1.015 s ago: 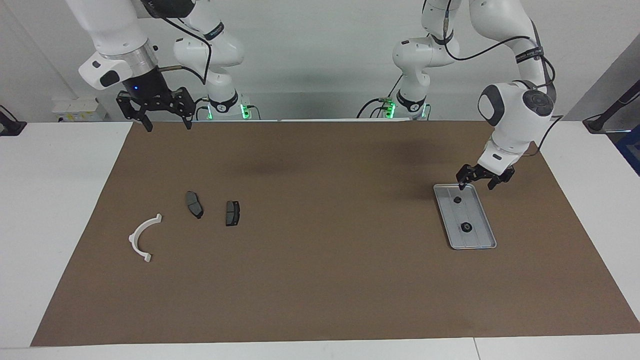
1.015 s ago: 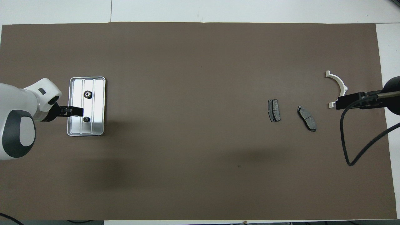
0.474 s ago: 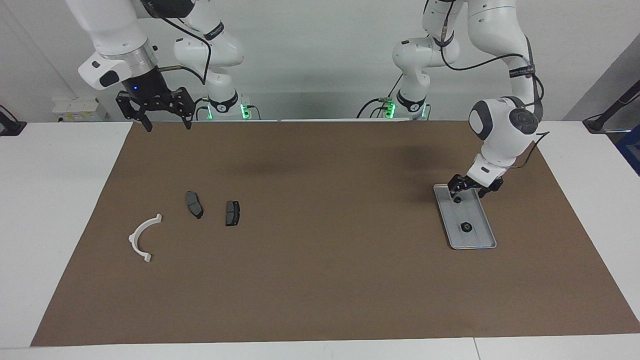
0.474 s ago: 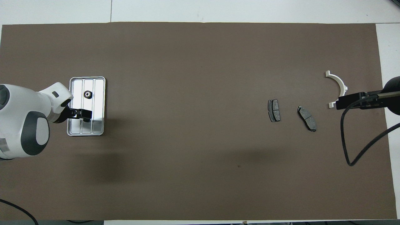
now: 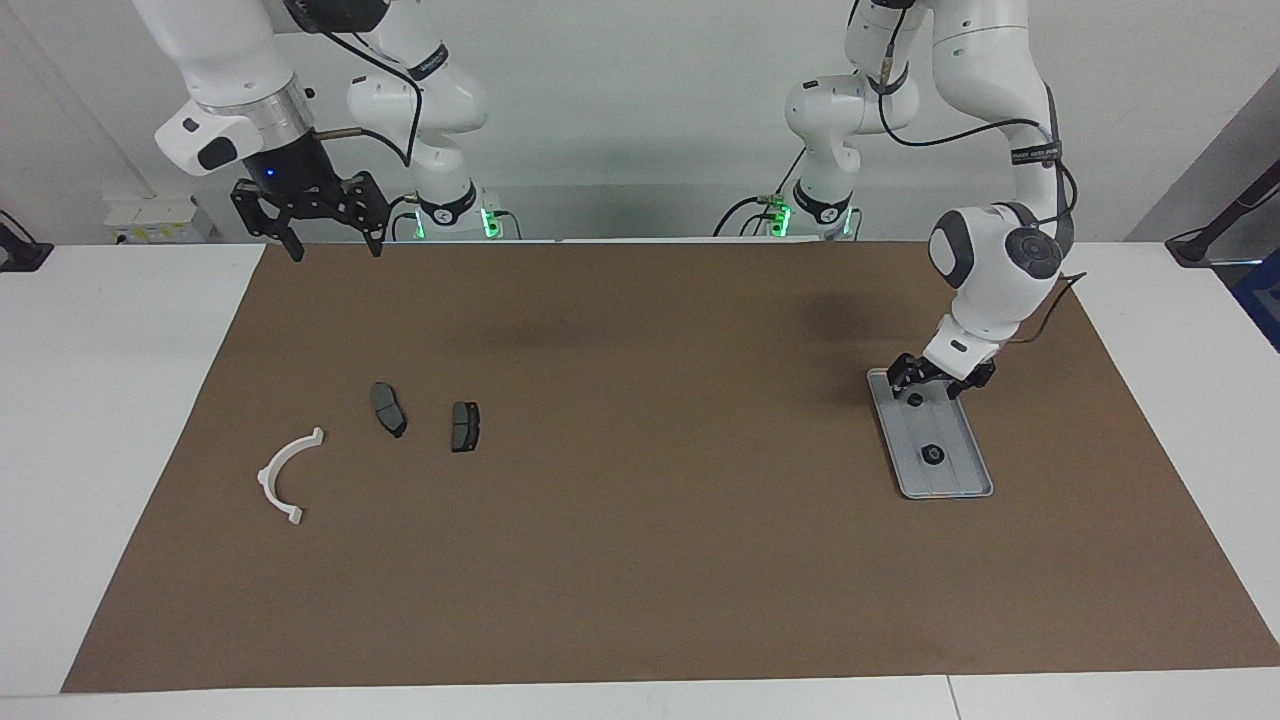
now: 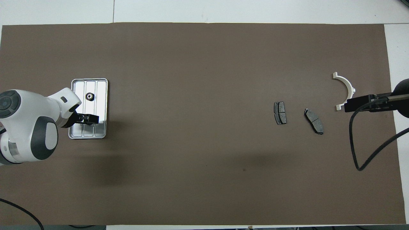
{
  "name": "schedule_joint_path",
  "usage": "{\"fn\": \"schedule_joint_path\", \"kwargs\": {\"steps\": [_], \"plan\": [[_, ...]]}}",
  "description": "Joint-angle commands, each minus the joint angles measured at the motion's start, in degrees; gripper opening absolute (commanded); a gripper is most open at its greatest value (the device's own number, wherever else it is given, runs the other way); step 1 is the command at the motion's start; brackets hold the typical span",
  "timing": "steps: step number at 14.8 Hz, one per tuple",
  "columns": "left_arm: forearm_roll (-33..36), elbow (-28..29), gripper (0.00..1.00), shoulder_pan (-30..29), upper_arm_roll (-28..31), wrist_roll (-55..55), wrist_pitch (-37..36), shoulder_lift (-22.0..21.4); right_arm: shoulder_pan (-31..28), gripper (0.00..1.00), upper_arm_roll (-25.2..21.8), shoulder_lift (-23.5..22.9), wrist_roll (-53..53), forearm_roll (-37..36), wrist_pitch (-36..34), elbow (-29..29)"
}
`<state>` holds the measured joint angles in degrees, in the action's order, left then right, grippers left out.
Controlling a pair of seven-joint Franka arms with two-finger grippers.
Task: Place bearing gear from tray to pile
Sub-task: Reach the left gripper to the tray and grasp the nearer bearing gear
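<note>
Now the left gripper (image 5: 925,383) was down at the tray (image 5: 962,478), at its end nearer the robots, with its fingers apart on either side of a small dark bearing gear (image 5: 915,399) lying on the tray floor; whether the fingertips touched that part could not be told. A second bearing gear (image 5: 932,455), dark and round with a pale centre in the overhead view, lay farther from the robots in the same tray, apart from the first. The tray, silver-grey with a raised rim and lengthwise ridges, sat on the brown mat (image 5: 650,560) toward the left arm's end of the table, inside the mat's edge. Open mat ran between the tray and the pile. In the pile lay two dark brake pads (image 5: 388,408) (image 5: 464,426) side by side, apart, and a white curved arc (image 5: 285,474) just beside them toward the right arm's end. The right gripper (image 5: 333,245) waited raised over the right arm's end of the mat, fingers spread, holding nothing.
</note>
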<state>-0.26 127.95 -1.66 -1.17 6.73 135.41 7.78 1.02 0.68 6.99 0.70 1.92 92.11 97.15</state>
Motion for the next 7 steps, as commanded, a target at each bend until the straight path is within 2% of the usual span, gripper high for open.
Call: {"fn": "schedule_joint_path", "kwargs": {"steps": [1,7], "plan": [[0.3,1.8,1.0,1.0,0.6,-0.8,2.8,0.0,-0.7,1.0,0.0,0.9,0.6,1.7,-1.0,0.5],[0.3,2.6,1.0,1.2,0.6,-1.2,3.0,0.0,-0.6,1.0,0.0,1.3,0.9,1.3,-0.9,0.9]]}}
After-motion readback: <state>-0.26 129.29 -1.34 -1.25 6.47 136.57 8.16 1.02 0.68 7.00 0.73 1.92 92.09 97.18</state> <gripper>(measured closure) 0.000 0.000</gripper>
